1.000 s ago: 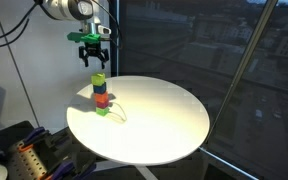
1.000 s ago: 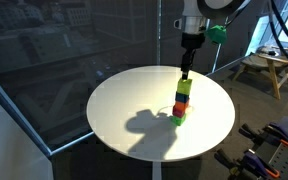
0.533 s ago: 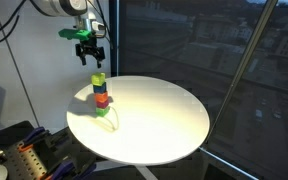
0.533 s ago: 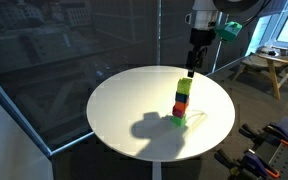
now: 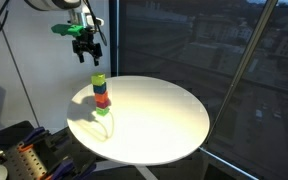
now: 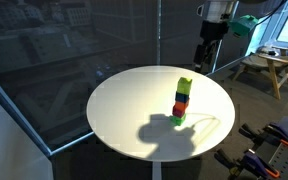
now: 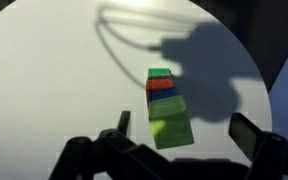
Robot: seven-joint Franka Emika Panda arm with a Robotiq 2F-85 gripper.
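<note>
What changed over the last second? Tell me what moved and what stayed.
The gripper rose and drew back from above the stack of blocks, its jaws open and empty throughout; in an exterior view it now hangs off to the side of the stack. Nothing was gripped or let go. The stack stayed upright in the same spot on the round white table.

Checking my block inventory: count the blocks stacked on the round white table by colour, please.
Lime-green cube block, on top: 1
Blue cube block: 1
Orange cube block: 1
Red cube block: 1
Green cube block, at the bottom: 1
Total: 5
</note>
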